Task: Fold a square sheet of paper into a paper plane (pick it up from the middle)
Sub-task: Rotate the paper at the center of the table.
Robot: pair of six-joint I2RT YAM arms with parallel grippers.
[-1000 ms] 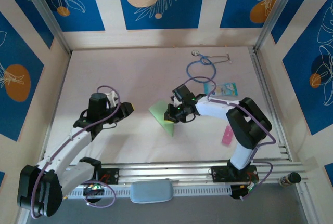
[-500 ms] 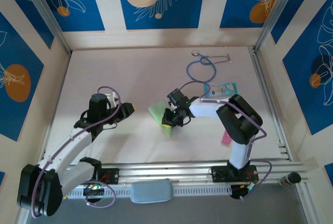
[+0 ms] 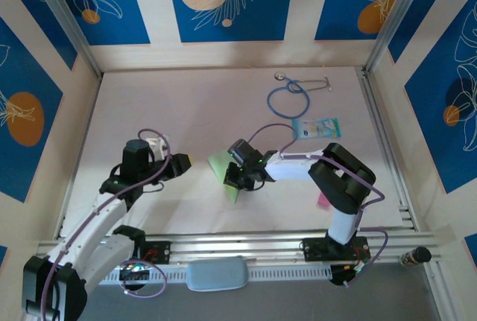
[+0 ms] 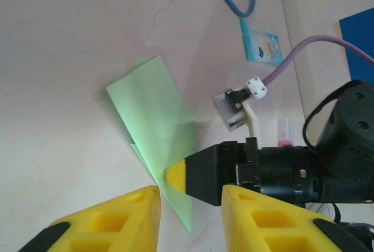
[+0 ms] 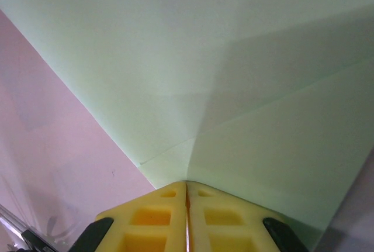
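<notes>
The square sheet of paper [image 3: 219, 165], light green and already creased, lay near the middle of the table [image 3: 186, 97], slightly toward its near edge. The right gripper [image 5: 186, 185], jaws together, appeared to nip the sheet's edge. The left gripper [image 3: 182, 163] hovered just beside, jaws apart, empty. I judged the thin sheet could slip free or crumple if the left closed off the crease

Overhead camera looks down on the desk [image 3: 186, 97]; both wrist cameras (right nearest) face the square sheet of paper [image 3: 218, 163].
</notes>
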